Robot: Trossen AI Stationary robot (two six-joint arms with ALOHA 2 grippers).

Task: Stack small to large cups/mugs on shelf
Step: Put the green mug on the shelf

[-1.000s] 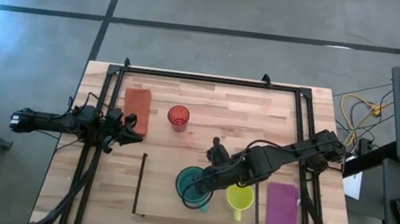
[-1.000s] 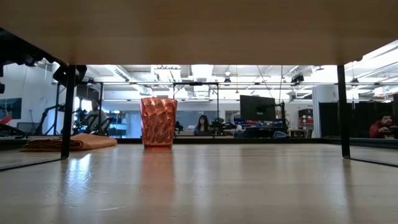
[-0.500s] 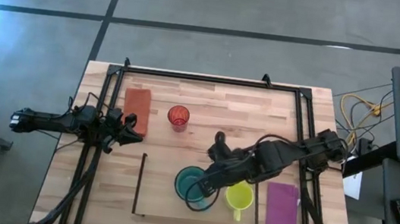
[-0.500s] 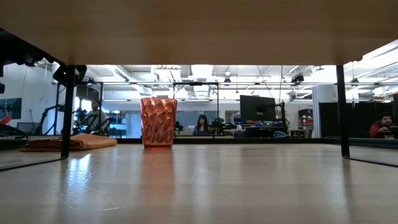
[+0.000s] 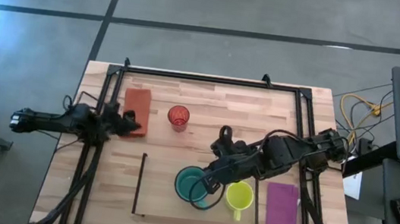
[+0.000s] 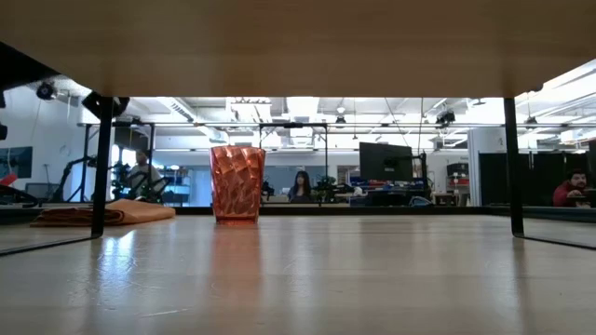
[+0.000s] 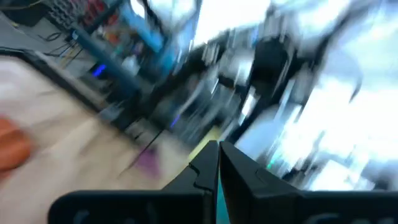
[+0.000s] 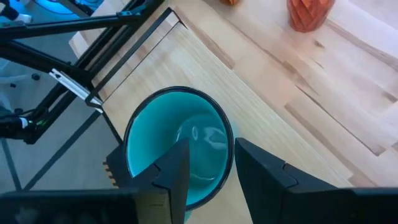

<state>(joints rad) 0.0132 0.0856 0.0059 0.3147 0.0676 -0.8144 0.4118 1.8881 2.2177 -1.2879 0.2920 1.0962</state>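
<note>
The teal mug [image 5: 191,186] stands upright on its base inside the thin black wire shelf frame [image 5: 139,185]. The yellow mug [image 5: 239,197] stands just to its right, handle toward the near edge. The red cup [image 5: 178,115] stands on the wood farther back, and also shows in the low view [image 6: 237,183]. My right gripper [image 8: 211,168] is open over the teal mug's right rim [image 8: 227,149], one finger over the inside and one outside. My left gripper [image 5: 135,125] is shut and empty beside the orange cloth [image 5: 137,108]. My right gripper's open fingers [image 8: 174,171] stand on either side of the teal mug's wall from above. A clear gap shows between them, and I cannot tell whether either finger touches the mug.
A purple cloth [image 5: 282,214] lies at the near right, outside the shelf frame. A larger black frame [image 5: 212,79] runs round the table. The left part of the shelf frame [image 5: 159,195] is bare wood. People and desks show in the room behind.
My right gripper has risen a little over the teal mug; the mug stays upright where it was. My left gripper has shifted slightly toward the far edge.
</note>
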